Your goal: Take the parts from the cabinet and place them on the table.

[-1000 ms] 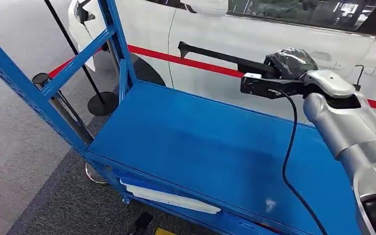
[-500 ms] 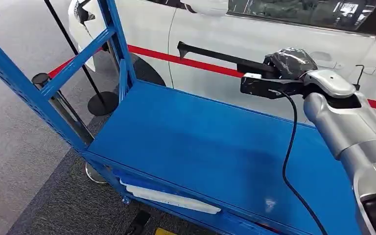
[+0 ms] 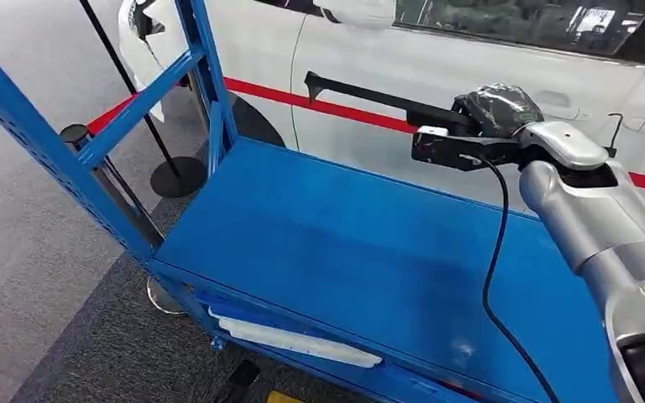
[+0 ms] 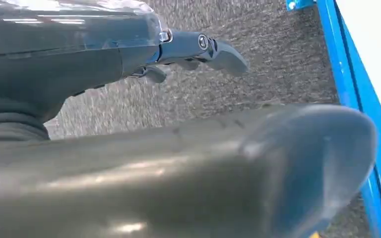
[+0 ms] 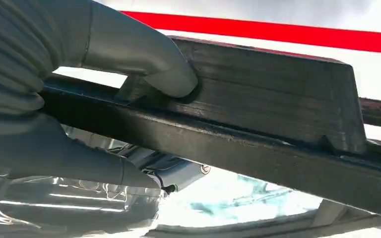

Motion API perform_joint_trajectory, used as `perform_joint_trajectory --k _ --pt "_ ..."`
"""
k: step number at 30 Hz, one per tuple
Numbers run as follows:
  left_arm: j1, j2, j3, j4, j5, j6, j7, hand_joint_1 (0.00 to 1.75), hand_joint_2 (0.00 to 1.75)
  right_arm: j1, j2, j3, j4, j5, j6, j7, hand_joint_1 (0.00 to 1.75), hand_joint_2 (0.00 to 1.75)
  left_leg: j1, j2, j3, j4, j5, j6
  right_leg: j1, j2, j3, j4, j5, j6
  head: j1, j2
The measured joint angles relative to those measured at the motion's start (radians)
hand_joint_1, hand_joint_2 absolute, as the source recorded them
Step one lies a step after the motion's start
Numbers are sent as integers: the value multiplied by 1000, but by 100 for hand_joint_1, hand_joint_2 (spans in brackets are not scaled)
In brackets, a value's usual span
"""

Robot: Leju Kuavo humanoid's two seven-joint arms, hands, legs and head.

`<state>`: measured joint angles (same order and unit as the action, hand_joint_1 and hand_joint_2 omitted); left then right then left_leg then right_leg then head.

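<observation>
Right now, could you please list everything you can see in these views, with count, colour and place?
Long black bar-shaped part: one, black, held in the air above the far side of the shelf, in front of the car.
Blue metal shelf cart: one, blue, directly ahead, top shelf bare.
White flat piece: one, white, on the lower level under the near edge.
White car with red stripe: one, behind the cart.
Black stanchion post with round base: one, on the grey carpet at the far left corner.
Right hand: grips the black part.
Left hand: hangs over grey carpet beside the cart's edge, holding nothing.
</observation>
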<state>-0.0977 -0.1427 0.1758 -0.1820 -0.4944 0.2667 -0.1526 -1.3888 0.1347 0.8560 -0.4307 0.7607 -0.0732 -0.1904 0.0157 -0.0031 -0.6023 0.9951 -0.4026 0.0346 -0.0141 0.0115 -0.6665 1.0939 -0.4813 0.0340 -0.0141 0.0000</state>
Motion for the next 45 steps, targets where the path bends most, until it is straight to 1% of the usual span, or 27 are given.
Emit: perform_joint_trajectory --k 2,3,4,7,8,11,13,15,17,18,20,22,23,24,25,28,29,30,32,33,34,36,38,39,43,44,45 --pt "1 0 -8 0 -8 3 5 0 0 2 0 0 2 0 0 0 175 175 -1 2 -5 3 1 0 0 0 -66 170 -81 3 0 0" --pt "1 1 -10 0 -9 4 7 0 0 5 0 0 2 -1 0 0 175 175 0 2 -9 5 3 -1 -1 -1 -87 229 -96 5 0 0" --pt "1 1 -12 0 -10 5 11 0 0 7 -1 1 3 -2 0 -1 175 175 0 2 -12 8 3 -2 -4 -2 -84 234 -84 6 0 0" --pt "3 1 -13 0 -9 6 18 0 0 3 -1 1 4 -3 1 -2 175 175 2 -1 -22 24 2 -10 -12 -8 45 14 23 4 0 0" --pt "2 1 -13 0 -9 8 18 0 0 -1 -1 1 4 -3 1 -2 175 175 2 -2 -28 30 2 -17 -13 -8 76 -53 14 2 0 0" --pt "4 2 -13 0 -8 15 21 0 0 -4 1 1 3 -6 4 -3 175 175 -2 -5 -38 30 15 -41 1 -2 71 -55 25 -15 -2 0" --pt "8 3 -13 0 -8 16 22 0 0 -5 1 2 3 -6 7 -2 175 175 1 -7 -44 30 17 -55 -7 -6 64 -67 40 -38 -2 0" --pt "10 4 -13 0 -8 17 21 0 0 -8 5 3 3 -7 9 -2 175 175 3 -3 -70 102 -66 -60 -6 -9 50 -69 54 -55 -2 0" --pt "8 5 -13 0 -8 17 21 0 0 -8 8 5 2 -7 10 -3 175 175 4 -3 -123 274 -168 -67 0 -9 31 -68 69 -61 -2 0" --pt "8 6 -13 0 -8 17 21 0 0 -7 8 6 2 -7 10 -3 175 175 4 -3 -138 338 -193 -69 3 -10 20 -67 77 -62 -2 0" --pt "10 6 -13 0 -8 17 21 0 0 -6 8 8 2 -7 10 -4 175 175 3 -3 -104 328 -171 -65 8 -10 1 -65 91 -61 -2 0" --pt "9 7 -13 0 -8 16 18 0 0 -6 8 8 2 -8 10 -5 175 175 2 -3 8 163 -102 -53 12 -10 -16 -63 105 -59 -2 0" --pt "8 8 -13 0 -8 16 18 0 0 -6 8 8 2 -8 9 -5 175 175 -2 -3 68 74 -93 -42 13 -10 -19 -62 112 -58 -2 0" --pt "6 10 -13 0 -8 16 18 0 0 -7 8 8 2 -8 9 -5 175 175 -7 -2 102 19 -118 -36 18 -11 -25 -62 118 -50 -2 0" --pt "7 10 -13 0 -8 16 17 0 0 -7 7 8 2 -8 8 -5 175 175 -11 -4 92 24 -104 -39 13 -12 -23 -67 127 -44 -2 0" --pt "10 10 -13 0 -8 13 17 0 0 -6 8 8 2 -8 7 -5 175 175 -12 -3 77 7 -80 -24 14 -10 -26 -81 154 -24 -2 0" --pt "9 10 -13 0 -8 13 17 0 0 -7 3 8 4 -8 5 -5 175 175 -5 7 77 -1 -61 -18 11 -6 -38 -70 129 -20 -2 0" --pt "8 11 -13 0 -8 12 16 0 0 -10 2 8 4 -8 5 -5 175 175 -3 6 62 -5 -47 -6 11 -6 -54 -30 67 -18 -1 0" --pt "8 10 -13 0 -8 9 16 0 0 -13 0 9 5 -7 5 -5 175 175 -4 7 34 -3 -27 -7 6 -7 -91 118 -47 -10 -2 0" --pt "8 10 -13 0 -8 9 16 0 0 -12 0 9 5 -7 6 -5 175 175 -4 8 20 -1 -18 -7 5 -8 -104 186 -76 -6 -2 0" --pt "8 10 -13 0 -8 8 17 0 0 -13 -1 10 5 -7 6 -5 175 175 -3 8 5 3 -9 -8 1 -8 -106 233 -74 -3 -2 0" --pt "8 10 -13 0 -8 6 18 0 0 -13 -3 10 5 -7 7 -5 175 175 -2 8 -25 13 6 -14 -6 -9 -49 195 -8 2 -2 0" --pt "8 10 -13 0 -8 5 18 0 0 -21 -4 10 5 -6 9 -5 175 175 1 8 -51 32 14 -23 -11 -10 70 36 24 3 -2 0" --pt "7 10 -13 0 -8 5 18 0 0 -26 -6 10 5 -5 10 -2 175 175 -3 6 -63 39 18 -29 -6 -9 110 -29 -18 1 -2 0" --pt "9 10 -13 0 -8 5 18 0 0 -31 -14 13 3 -2 11 -2 175 175 -3 3 -72 31 51 -56 3 -7 100 -55 -4 -34 -3 0" --pt "12 10 -13 0 -8 6 18 0 0 -32 -16 15 3 2 11 0 175 175 3 3 -78 41 32 -61 -4 -13 92 -60 10 -48 -3 0" --pt "14 10 -13 0 -8 6 17 0 0 -33 -16 16 2 2 10 0 175 175 3 3 -96 72 -18 -64 -3 -13 81 -61 20 -56 -3 0"
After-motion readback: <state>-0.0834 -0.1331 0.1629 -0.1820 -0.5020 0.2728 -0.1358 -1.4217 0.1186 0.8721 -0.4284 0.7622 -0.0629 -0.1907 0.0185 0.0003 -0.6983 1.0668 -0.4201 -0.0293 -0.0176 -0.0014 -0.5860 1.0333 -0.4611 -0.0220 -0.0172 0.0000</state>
